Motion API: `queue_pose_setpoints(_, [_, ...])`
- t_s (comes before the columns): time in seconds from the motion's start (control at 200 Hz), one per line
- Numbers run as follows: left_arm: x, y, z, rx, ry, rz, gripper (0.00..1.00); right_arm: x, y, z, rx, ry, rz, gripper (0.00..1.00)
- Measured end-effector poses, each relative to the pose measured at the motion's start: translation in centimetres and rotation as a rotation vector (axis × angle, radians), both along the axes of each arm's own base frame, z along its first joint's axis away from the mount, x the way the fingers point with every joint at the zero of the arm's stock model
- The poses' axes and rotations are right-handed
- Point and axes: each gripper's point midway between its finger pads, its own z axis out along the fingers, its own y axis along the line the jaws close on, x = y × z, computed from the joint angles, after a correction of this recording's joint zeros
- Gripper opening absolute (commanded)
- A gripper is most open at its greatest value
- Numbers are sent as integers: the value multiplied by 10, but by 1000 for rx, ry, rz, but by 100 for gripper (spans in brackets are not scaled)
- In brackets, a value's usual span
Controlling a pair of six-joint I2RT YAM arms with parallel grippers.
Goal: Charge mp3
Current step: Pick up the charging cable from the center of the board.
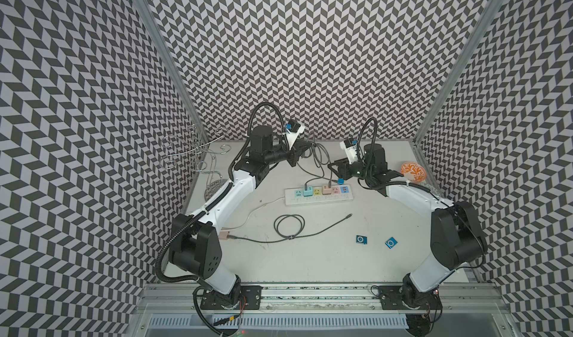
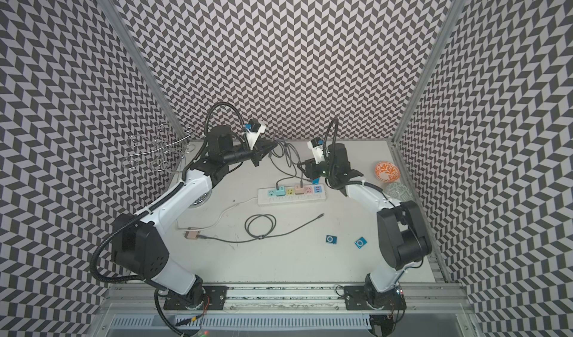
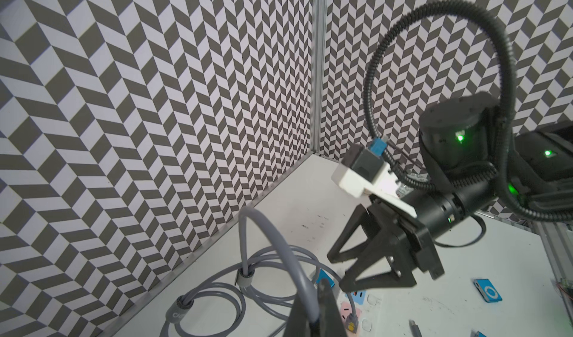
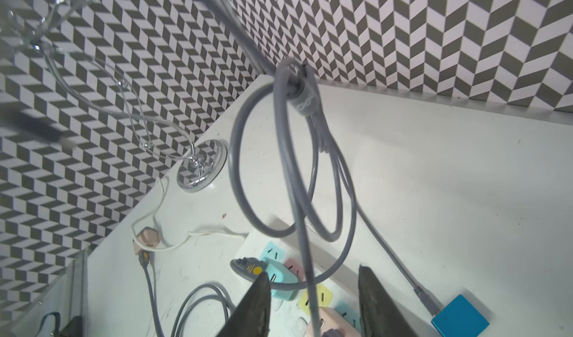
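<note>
The left claw (image 3: 316,313) is closed on a gray cable (image 4: 302,101), held up over the far middle of the table (image 1: 310,264). The right claw (image 4: 313,301) stands part open, a strand of cable running between its fingers. A blue player (image 1: 341,182) lies just behind the right end of the power strip (image 1: 319,197) with a cable end in it. A second player (image 1: 360,239) and a third player (image 1: 391,242) lie near right.

left gripper (image 3: 317,301) fingers cropped by frame edge in left wrist view, grey cable (image 3: 297,270) lost from sight between them; one blue mp3 player (image 3: 482,334) cut to a sliver.
</note>
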Motion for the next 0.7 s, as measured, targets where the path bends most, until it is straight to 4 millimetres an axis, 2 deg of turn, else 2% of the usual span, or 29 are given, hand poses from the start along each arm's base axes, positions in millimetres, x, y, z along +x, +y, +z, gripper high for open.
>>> queue_pose_setpoints(0.12, [0,-1,2,-5,1,-2,0,-4,5,-9,-33,-2,-7,29])
queue_pose_setpoints(0.19, [1,-1,0,-5,7,-3,0,2,3,-8,-46,-8,-37,18])
queue_pose_setpoints(0.29, [3,-2,-5,0,18,-3,0,12,-1,-5,-54,-11,-85,10])
queue_pose_setpoints(0.476, [8,-1,-23,30,56,14,0,21,-12,-10,-29,22,-181,3])
queue_pose_setpoints(0.701, [12,10,-65,80,140,58,0,25,-38,-29,67,118,-303,4])
